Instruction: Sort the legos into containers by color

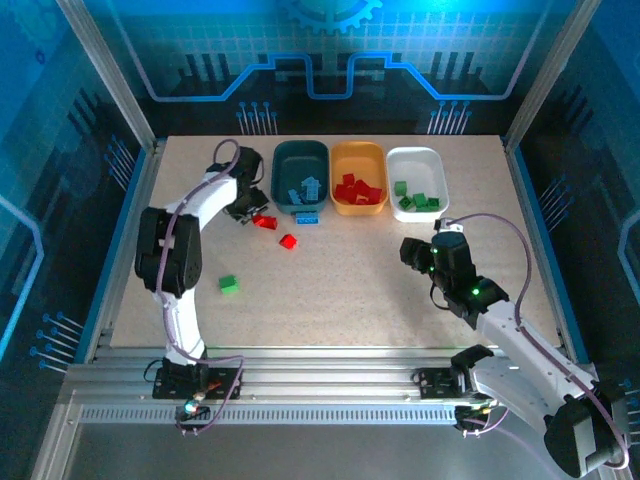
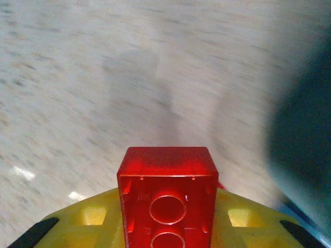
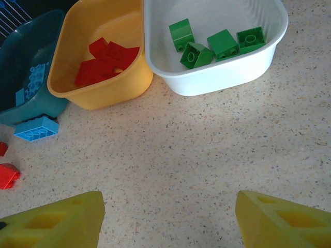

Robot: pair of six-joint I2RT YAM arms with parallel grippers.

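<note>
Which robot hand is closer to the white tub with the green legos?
Right. The right gripper sits just near-side of the white tub, open and facing it. The left gripper is far over by the dark teal tub, shut on a red lego.

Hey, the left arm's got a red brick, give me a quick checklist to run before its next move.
1. Held red lego gripped by left gripper: ok.
2. Yellow-orange tub has room: ok.
3. Clearance over teal tub, which stands between: cannot tell.
4. Right gripper open and out of the way: ok.
5. All legos sorted: not ok; blue lego, loose red lego and green lego lie outside.
</note>
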